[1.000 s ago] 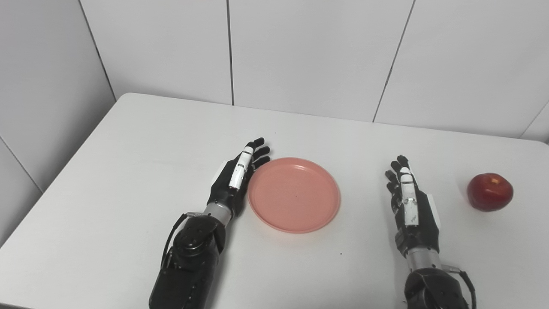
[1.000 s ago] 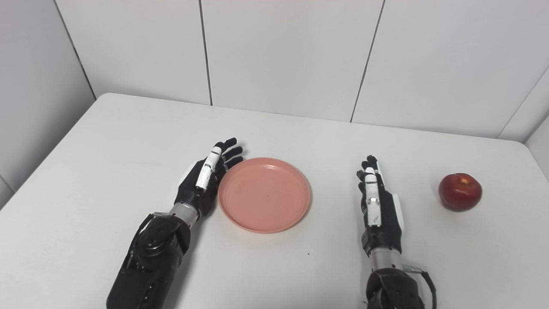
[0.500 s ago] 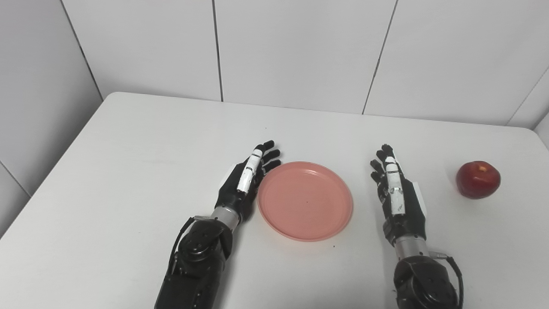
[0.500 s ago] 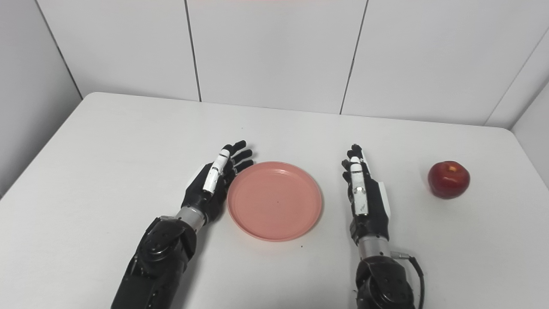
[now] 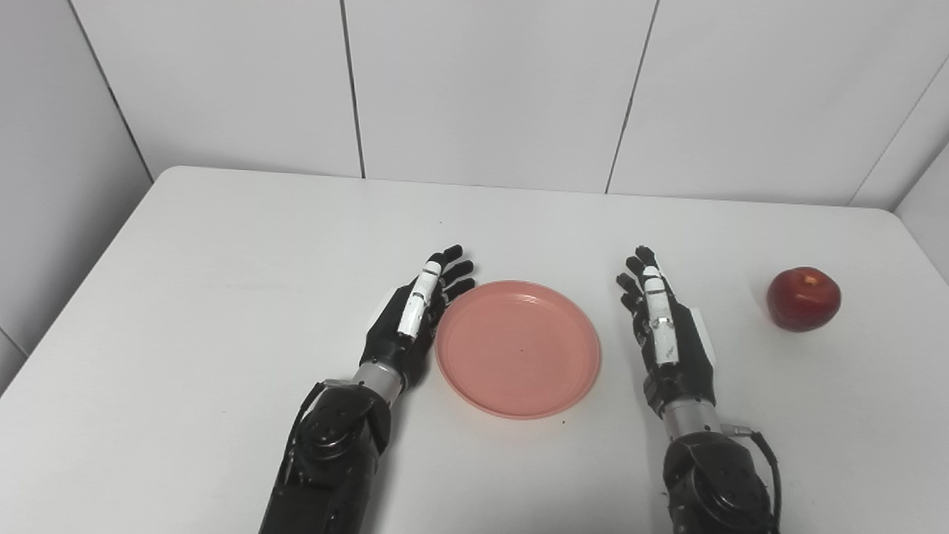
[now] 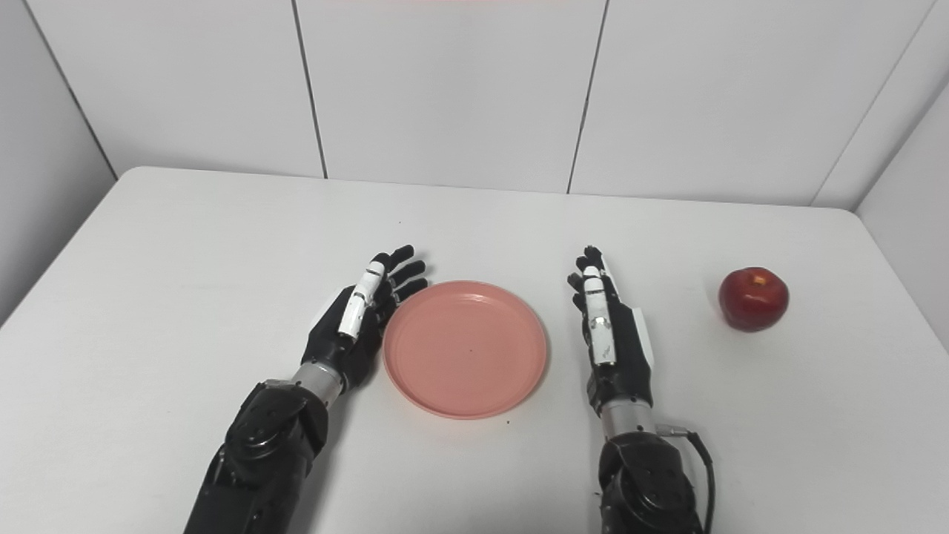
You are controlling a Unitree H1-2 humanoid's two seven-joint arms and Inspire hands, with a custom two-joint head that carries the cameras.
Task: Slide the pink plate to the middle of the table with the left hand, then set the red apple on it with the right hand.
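Observation:
A round pink plate [image 5: 517, 347] lies flat near the middle of the white table [image 5: 222, 267], with nothing on it. My left hand [image 5: 412, 320] rests edge-on against the plate's left rim, fingers straight and apart, holding nothing. To the right of the plate, a small gap away, my right hand [image 5: 662, 331] stands open with fingers pointing away from me. A red apple [image 5: 803, 298] sits upright near the table's right edge, well to the right of that hand. In the right eye view the plate [image 6: 465, 347] and apple [image 6: 752, 299] appear the same way.
White panelled walls [image 5: 489, 81] rise behind the table's far edge. The table's right edge runs to the right of the apple. Nothing else stands on the table top.
The whole picture has panned right, so the camera moved. Against the table, the plate and left hand look slightly further right; the right hand and apple keep their places.

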